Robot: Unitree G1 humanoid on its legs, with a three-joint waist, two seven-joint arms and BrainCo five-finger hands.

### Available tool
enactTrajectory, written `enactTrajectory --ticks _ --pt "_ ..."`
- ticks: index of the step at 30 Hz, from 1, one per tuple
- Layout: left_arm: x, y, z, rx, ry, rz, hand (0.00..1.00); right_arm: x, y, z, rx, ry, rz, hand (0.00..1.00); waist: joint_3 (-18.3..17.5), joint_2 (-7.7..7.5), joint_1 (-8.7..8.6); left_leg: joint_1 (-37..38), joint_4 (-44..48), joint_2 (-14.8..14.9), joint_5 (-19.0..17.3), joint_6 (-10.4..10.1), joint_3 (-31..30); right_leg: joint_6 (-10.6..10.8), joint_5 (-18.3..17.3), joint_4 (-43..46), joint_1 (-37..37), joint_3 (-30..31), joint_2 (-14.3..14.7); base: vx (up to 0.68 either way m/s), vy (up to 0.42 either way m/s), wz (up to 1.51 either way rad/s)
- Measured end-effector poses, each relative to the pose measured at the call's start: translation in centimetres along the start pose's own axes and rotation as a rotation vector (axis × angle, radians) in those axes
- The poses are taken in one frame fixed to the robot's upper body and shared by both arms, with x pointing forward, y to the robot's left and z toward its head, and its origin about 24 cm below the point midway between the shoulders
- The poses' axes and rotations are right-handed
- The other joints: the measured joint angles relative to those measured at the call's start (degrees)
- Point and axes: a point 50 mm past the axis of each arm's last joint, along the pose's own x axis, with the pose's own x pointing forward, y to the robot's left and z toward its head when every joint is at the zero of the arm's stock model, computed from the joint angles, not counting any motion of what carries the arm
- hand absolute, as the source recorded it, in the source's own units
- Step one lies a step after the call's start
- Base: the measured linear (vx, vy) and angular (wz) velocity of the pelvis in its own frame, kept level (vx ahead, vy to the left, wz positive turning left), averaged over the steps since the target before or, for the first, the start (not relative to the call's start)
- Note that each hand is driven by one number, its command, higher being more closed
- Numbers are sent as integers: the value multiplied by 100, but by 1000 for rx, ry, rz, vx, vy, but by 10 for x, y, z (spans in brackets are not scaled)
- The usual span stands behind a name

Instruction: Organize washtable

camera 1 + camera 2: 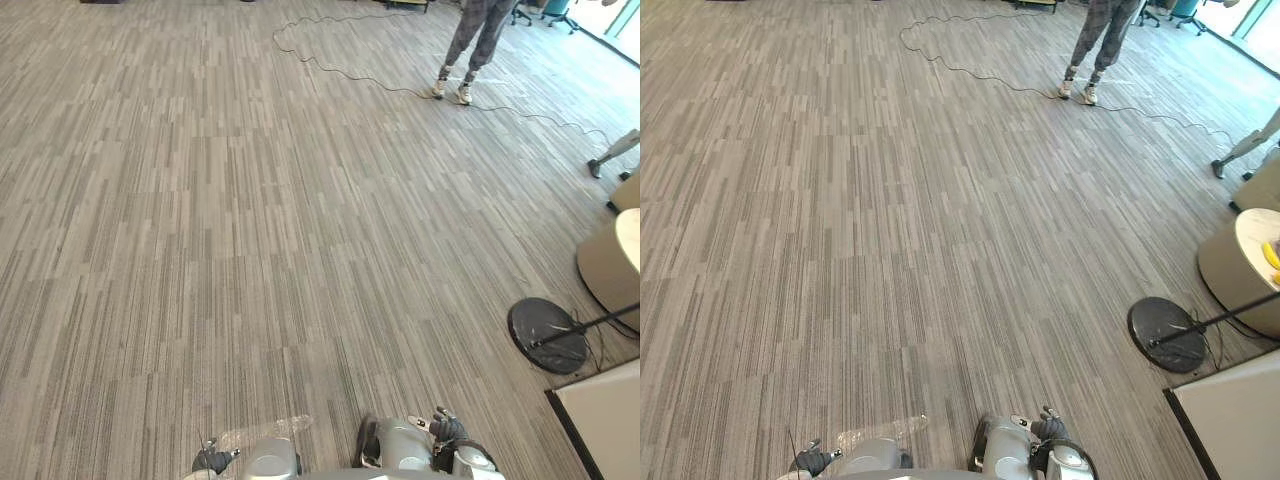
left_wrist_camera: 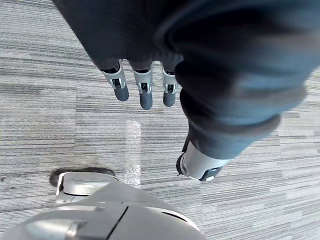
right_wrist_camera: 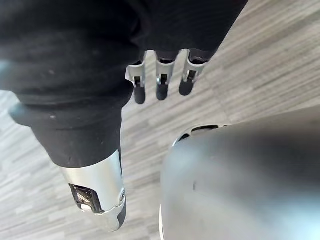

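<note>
Both hands hang low over the striped grey carpet floor (image 1: pixel 250 250), nearest of all. The left hand (image 2: pixel 144 92) points down with its fingers straight and loose in a row and the thumb (image 2: pixel 200 167) held apart; it carries nothing. The right hand (image 3: pixel 161 82) is the same: fingers relaxed, thumb (image 3: pixel 97 192) off to one side, nothing in it, only carpet beyond the fingertips.

Off to the robot's right, at the near corner of the head view, the corner of a white-topped counter (image 1: pixel 605 420) with a dark edge juts in; whether this is the wash table I cannot tell. Just beyond it a dark round stand base (image 1: pixel 546 335) lies flat on the floor, with a thin dark pole (image 1: pixel 600 322) slanting away from it. Behind that stands a beige round table (image 1: pixel 1230 265) with something yellow (image 1: pixel 1271 254) on its top near the edge.

Far across the floor a person (image 1: pixel 478 40) in patterned trousers and white shoes (image 1: pixel 452 92) stands, well apart from everything else.
</note>
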Motion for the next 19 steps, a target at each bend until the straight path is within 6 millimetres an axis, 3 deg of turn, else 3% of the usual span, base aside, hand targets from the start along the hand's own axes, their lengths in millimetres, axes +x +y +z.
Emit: enactTrajectory --ticks 1,2,3,4,5,8,13,18,19 --pt "0 2 0 -3 -2 5 0 0 0 2 -12 -4 1 0 29 -19 23 -345 559 86 -45 -110 -145 -56 -38 -120 118 -5 58 277 -36 -1" --pt "0 3 -1 -3 -1 4 0 0 0 1 -10 3 0 0 20 1 0 -348 402 96 -110 -74 -174 -54 -30 -337 410 -63 46 261 -20 12" --pt "0 3 -2 -5 1 1 0 0 -1 -2 -12 11 -1 0 31 -78 -9 -328 160 96 -97 -91 -178 -52 -28 -432 547 -106 25 232 -13 26" --pt "-1 3 -3 -13 2 -3 0 0 -3 -5 -22 23 -5 0 -18 -77 -7 -266 -456 98 5 -124 -184 -38 -28 -545 696 -147 12 197 12 15" --pt "-1 2 -5 -22 7 -8 0 0 -10 -6 -33 30 -21 0 -93 -33 30 -194 -957 95 316 96 -138 63 -38 -645 754 -118 21 231 72 4" --pt "-1 9 -6 -6 12 1 0 -1 -6 -11 -32 49 -11 0 -272 -218 0 -41 -1346 -86 422 130 -32 262 80 -942 811 -56 -101 146 83 -7" --pt "-1 9 -7 -3 20 1 0 -5 -14 -25 -50 83 -37 0 -463 -215 -27 363 -1650 -348 454 180 130 464 356 -1600 1275 82 -242 104 114 -18" --pt "-1 8 -6 2 14 -4 0 -6 -14 -28 -54 91 -39 0 -500 -217 -36 584 -1717 -494 459 188 150 503 407 -1765 1548 103 -342 39 68 -4" --pt "-1 7 -7 2 14 -5 0 -7 -15 -30 -54 94 -40 0 -508 -225 -26 634 -1734 -527 512 276 149 504 408 -1770 1609 102 -348 -9 31 0"
